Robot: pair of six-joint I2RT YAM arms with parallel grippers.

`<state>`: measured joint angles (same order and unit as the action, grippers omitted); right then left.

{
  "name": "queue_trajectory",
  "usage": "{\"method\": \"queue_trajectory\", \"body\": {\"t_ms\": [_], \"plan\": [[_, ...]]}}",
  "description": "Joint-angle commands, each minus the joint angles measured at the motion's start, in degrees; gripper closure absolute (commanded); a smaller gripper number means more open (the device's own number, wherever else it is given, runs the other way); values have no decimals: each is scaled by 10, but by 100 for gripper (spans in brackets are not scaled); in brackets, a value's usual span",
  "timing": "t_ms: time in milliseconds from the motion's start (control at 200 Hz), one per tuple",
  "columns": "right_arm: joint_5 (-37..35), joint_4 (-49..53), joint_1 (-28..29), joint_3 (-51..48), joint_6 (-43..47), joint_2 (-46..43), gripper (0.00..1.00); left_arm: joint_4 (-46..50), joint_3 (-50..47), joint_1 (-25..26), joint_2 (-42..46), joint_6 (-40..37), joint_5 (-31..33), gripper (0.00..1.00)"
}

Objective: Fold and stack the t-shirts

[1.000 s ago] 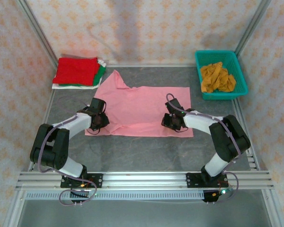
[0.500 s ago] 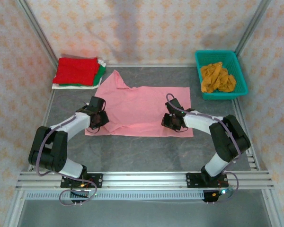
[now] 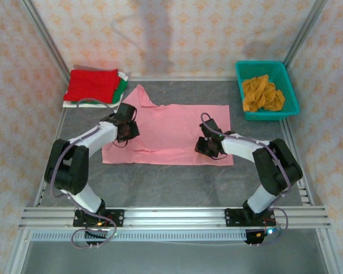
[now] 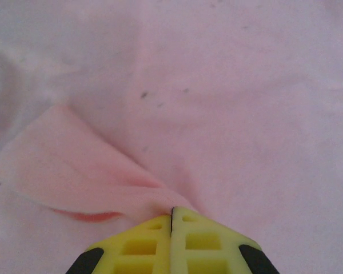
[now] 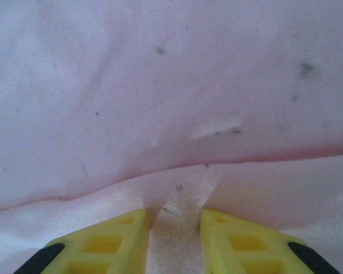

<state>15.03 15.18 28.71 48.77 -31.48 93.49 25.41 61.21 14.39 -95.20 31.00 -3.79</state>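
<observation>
Pink cloth lies spread on the table [image 3: 177,182]. This pink shirt [image 3: 171,128] is the one being folded now.

The left gripper [image 3: 127,129] is clenched tight on the shirt. In its own camera a small flap of pink lifts up just left of the yellow fingers [image 4: 137,245]. The rest of the shirt lies flat ahead of them.

The right gripper [image 3: 209,146] is part open over the same shirt. Pink cloth lies loose between its two parted fingers [image 5: 240,240], and a long crease runs across just ahead of them.

Far beyond the left fingers sits a pile [image 3: 103,94] of folded shirts with a red shirt [image 3: 90,84] on top. Far beyond the right fingers, an orange shirt [image 3: 263,94] lies crumpled in a basket [image 3: 260,63].

I think the step is a fold of the pink shirt, and only the left gripper has its hold. Next, it should open and let go of the cloth. If its pinch slips before then, that side will drop.
</observation>
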Motion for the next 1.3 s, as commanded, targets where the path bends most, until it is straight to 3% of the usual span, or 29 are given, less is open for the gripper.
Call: {"method": "queue_trajectory", "body": {"t_ms": [0,100,200,280,375,520,741,1021,1291], "plan": [[1,2,-1,4,0,10,71,42,73,14,-44,-35,32,100],[5,-1,-1,2,-1,11,70,69,140,26,-97,-51,39,100],[9,-4,-1,0,-2,13,70,105,208,37,-152,-68,48,72],[9,-2,-1,-1,-2,12,70,116,231,43,-166,-70,48,62],[1,5,-1,-4,-2,3,70,103,206,44,-122,-61,78,53],[-34,25,-1,-5,6,-30,69,82,120,32,-22,-56,134,49],[-76,60,-19,-4,17,-94,66,18,-52,-58,104,-36,57,46],[-50,61,-74,-39,-2,-103,66,-16,-151,-147,96,-34,-41,47],[-42,54,-95,-45,-9,-41,65,-8,-179,-202,107,-14,-67,47]]}}
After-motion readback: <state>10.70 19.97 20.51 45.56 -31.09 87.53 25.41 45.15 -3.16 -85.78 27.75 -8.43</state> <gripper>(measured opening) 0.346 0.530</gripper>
